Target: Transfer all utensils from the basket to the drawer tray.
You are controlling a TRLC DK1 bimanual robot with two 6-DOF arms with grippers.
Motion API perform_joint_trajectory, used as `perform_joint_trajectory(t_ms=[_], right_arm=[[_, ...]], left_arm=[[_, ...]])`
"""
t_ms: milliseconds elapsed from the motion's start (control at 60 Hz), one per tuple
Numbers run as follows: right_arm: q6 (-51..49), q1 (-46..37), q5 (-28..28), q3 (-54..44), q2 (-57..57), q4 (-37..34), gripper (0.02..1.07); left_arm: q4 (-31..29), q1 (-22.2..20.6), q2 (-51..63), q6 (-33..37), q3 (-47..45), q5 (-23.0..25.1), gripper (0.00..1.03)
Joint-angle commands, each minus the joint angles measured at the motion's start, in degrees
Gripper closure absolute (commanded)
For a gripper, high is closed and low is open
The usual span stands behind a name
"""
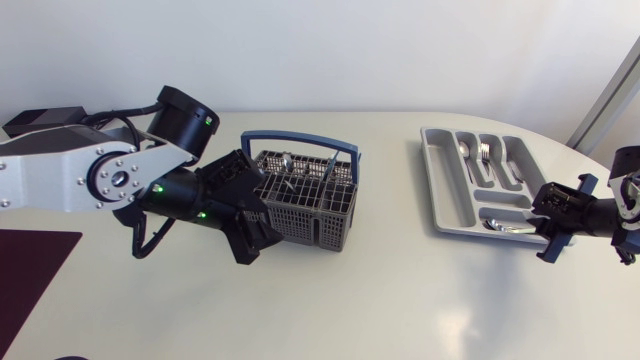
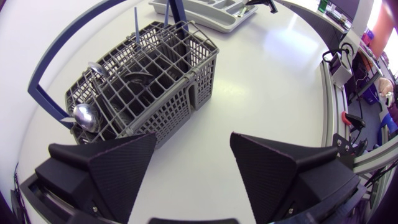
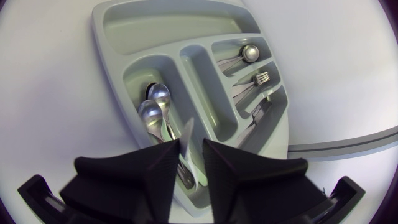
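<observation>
Grey plastic drawer tray [image 1: 437, 190] lies near the table's far right edge. Your right gripper [image 3: 191, 148] pinches a slim silver utensil handle [image 3: 188, 132] over the tray's near end. Your left gripper [image 2: 193, 142] gapes wide beside the blue-handled grey mesh basket [image 2: 186, 84], near the far edge; the basket holds a silver spoon [image 2: 85, 116].

Entries I can log from the remote station:
1. Table [image 1: 400, 300]: white, smooth top with a slight sheen, its far right corner rounded.
2. Mat [image 1: 25, 275]: dark maroon, lying flat on the table's left side, cut off by the head view's edge.
</observation>
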Motion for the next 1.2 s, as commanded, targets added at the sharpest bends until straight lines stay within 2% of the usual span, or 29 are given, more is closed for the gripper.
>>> perform_joint_trajectory(t_ms=[0,50,350,517,633,783,867,950,1117,1183], right_arm=[[0.5,1.3,1.2,-2.0,-0.6,0.9,0.12],[0.9,1.9,1.7,-2.2,-1.1,0.8,0.08],[6.7,6.1,4.2,-2.2,-9.9,-2.2,0.07],[13.4,12.5,4.1,-1.8,-19.1,-11.3,0.07],[22.3,22.5,5.0,-1.5,-26.1,-17.4,0.07],[36.4,42.1,13.0,0.1,-30.3,-21.1,0.07],[43.6,52.7,17.7,2.2,-29.7,-20.9,0.07],[49.7,59.9,19.7,5.2,-26.3,-20.3,0.11],[56.1,69.3,22.7,10.0,-17.0,-15.3,0.16],[57.3,70.6,23.1,11.7,-13.4,-13.7,0.16]], left_arm=[[-1.0,-0.3,-1.3,-1.0,1.4,-0.6,0.2],[-1.1,-0.2,-1.5,-0.9,1.3,-0.6,0.2],[-2.4,1.6,-4.4,-0.1,0.0,-0.6,0.2],[-3.7,2.4,-5.9,2.8,-1.2,-0.6,0.2],[-3.7,3.2,-6.4,4.3,-2.0,-0.6,0.2],[-3.7,5.1,-6.6,6.6,-2.7,0.4,0.2],[-3.5,6.9,-6.5,8.2,-3.1,1.0,0.2],[-3.1,8.8,-5.9,9.7,-3.5,2.5,0.2],[-1.4,11.8,-4.5,11.9,-4.2,4.9,0.2],[-0.7,12.8,-3.7,12.7,-4.4,5.5,0.2]])
